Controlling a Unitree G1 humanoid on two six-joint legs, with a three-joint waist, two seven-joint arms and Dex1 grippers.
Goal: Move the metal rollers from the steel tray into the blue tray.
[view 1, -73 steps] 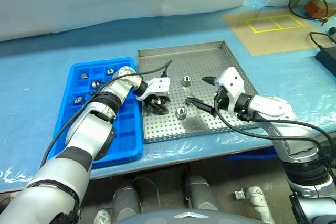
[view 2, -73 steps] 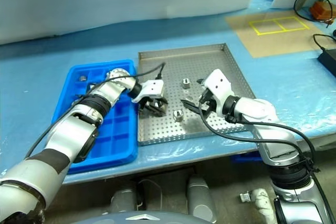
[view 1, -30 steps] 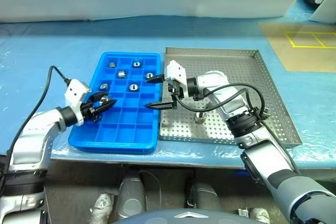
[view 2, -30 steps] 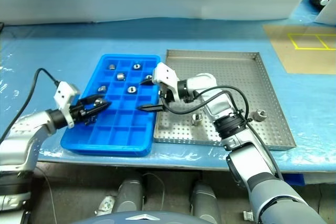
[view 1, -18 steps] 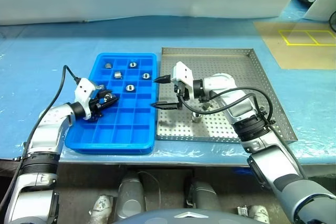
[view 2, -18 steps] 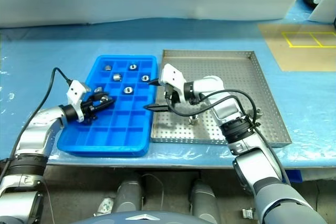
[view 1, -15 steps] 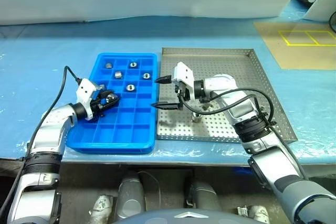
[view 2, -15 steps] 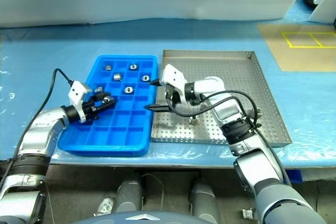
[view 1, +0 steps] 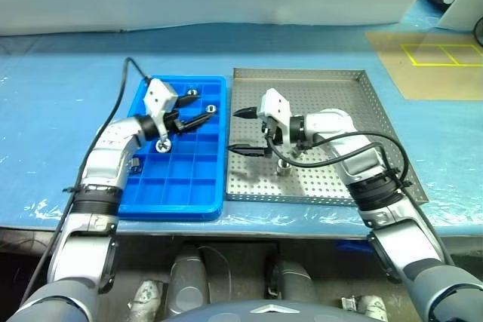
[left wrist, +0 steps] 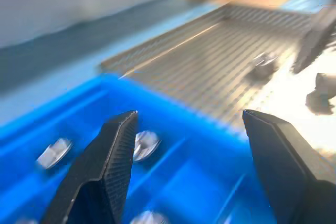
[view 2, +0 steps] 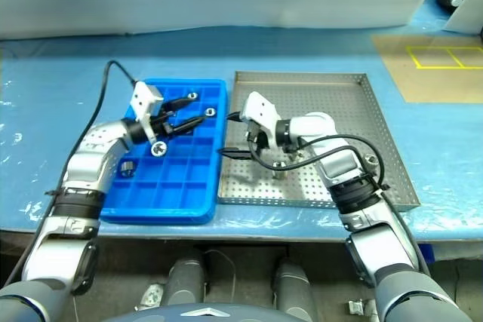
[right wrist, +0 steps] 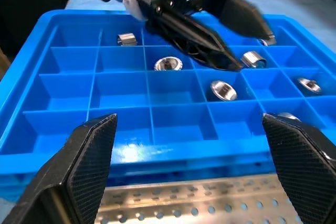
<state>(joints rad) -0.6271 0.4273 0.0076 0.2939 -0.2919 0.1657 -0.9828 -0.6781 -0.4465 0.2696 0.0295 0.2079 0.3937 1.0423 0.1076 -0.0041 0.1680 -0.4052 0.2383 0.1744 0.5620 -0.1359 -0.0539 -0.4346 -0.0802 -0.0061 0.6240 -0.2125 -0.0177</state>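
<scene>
Since a second ago the left gripper (view 1: 190,117) is swinging in from the blue tray's (view 1: 198,194) near left corner toward its far right side, and its fingers, then pinched on a roller, are now standing apart with nothing between them, as the left wrist view shows plainly. That roller (view 1: 162,145) is lying in a middle compartment just below the left gripper, so this drop looks finished. The right gripper (view 1: 246,132) is hovering over the left part of the steel tray (view 1: 317,81), pointing toward the blue tray, its fingers spread wide and empty; it has drifted a little to the right since then. Rollers are sitting in separate compartments of the blue tray: the right wrist view is showing at least six, among them one (right wrist: 167,64) beside another (right wrist: 223,90), one (right wrist: 126,39) in a far cell, and more (right wrist: 307,84) along the far right side. In the steel tray, one roller (view 1: 283,167) is resting just below the right gripper, and another (view 2: 369,160) is lying near the right rim beside the right arm. By my reading the task is well past halfway: most pieces are already in the blue tray and two appear to be left, though the arm may be hiding more. What remains is to pick those up, the nearest being the one under the right gripper, and carry them across.
</scene>
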